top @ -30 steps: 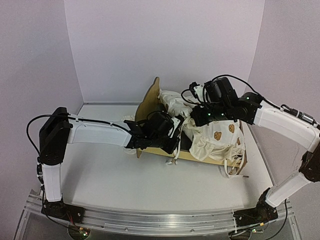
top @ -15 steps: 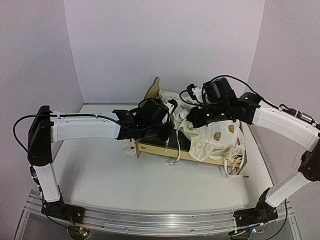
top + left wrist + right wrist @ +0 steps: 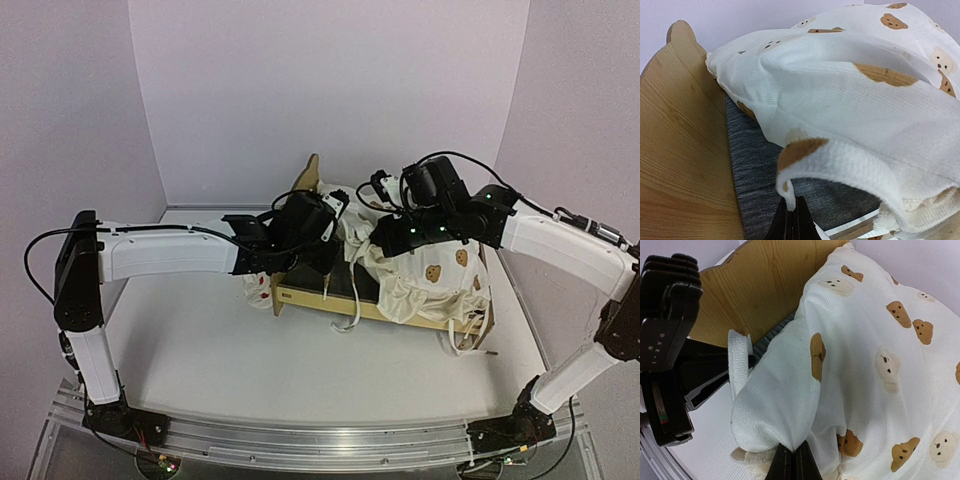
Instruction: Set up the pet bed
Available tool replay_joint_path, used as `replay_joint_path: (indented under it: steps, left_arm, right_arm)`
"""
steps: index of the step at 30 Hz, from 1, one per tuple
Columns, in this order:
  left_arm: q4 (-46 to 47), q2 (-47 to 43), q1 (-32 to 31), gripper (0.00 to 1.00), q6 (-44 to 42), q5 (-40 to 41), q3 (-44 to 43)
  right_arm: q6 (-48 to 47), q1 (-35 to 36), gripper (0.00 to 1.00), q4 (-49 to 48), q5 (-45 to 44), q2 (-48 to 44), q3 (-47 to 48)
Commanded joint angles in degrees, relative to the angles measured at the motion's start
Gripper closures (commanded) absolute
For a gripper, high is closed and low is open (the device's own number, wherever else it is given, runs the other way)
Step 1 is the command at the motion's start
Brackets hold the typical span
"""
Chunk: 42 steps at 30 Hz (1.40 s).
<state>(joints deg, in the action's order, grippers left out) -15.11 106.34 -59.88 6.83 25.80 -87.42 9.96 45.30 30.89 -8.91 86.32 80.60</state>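
Right now I am watching the left claw [image 3: 792, 220] pinching fully closed on a narrow edge strip of the bear-print cushion [image 3: 865, 100]. Its two dark fingers are pressing together with only the tip of the fabric between them. The right claw [image 3: 792, 460] is clamping just as tightly, gripping a fold of the same cushion at the 6 o'clock edge of its wrist view.

The pet bed [image 3: 310, 297] is sitting on the surface [image 3: 230, 370] toward 1 o'clock from the middle, with both claws meeting over its headboard end. The headboard [image 3: 685, 150] is standing upright at the bed's 10 o'clock end.

Inside the frame, the cushion is hanging bunched between the two claws, clear of the bed at that end, so a patch of the grey felt base [image 3: 757, 175] is showing beside the headboard. The rest of the cushion is lying heaped over the 3 o'clock half of the bed, with ties trailing over the near rail. A small strawberry pillow [image 3: 256, 288] is lying on the surface just outside the bed at 9 o'clock.
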Motion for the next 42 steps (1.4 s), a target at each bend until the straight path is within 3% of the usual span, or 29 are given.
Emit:
replay_joint_path:
  steps: [1,19,42]
  left_arm:
    - [0.1,-3.5,0.5,1.0,-0.8,2.6,-2.4]
    - [-2.4,-3.7,0.9,1.0,-0.3,2.7,-3.3]
    - [-1.3,-0.6,3.8,1.0,3.2,7.5,4.8]
  right_arm:
    - [0.7,-0.2,1.0,-0.7,0.6,0.8,2.7]
    - [1.0,-0.2,1.0,-0.8,0.7,1.9,2.6]
    - [1.6,-0.2,1.0,-0.8,1.0,2.7,1.8]
